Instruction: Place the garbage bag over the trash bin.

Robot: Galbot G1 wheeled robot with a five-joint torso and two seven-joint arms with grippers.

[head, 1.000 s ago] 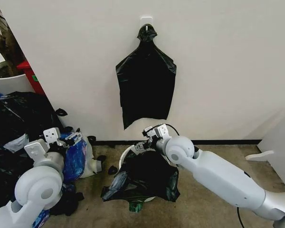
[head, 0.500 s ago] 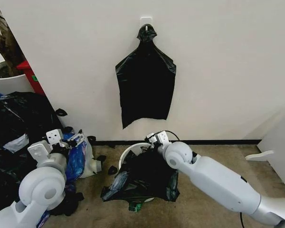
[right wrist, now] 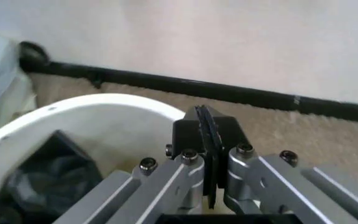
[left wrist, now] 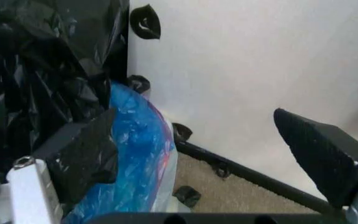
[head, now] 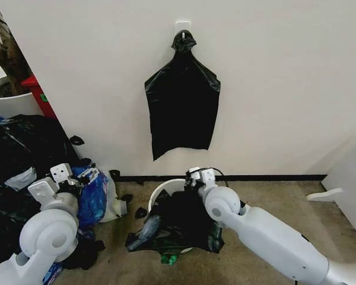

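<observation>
**Kid:** Garbage bag (head: 177, 222) lies crumpled over the trash bin (head: 160, 190), low at 6 o'clock. Only the bin's front is covered.

**Helper:** Yes. The right tool (right wrist: 205, 128) has moved down to the bare back rim, pads pressed together, holding nothing I can see. That edge likely needs covering next.

**Kid:** And the left tool (left wrist: 195, 154)?

**Helper:** At 8 o'clock by the blue bag (head: 94, 196), spread wide, waiting.

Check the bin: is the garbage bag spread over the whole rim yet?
Not fully. The garbage bag drapes over the near side, while the trash bin rim near the wall shows bare white, beside the shut right pincer.
</observation>
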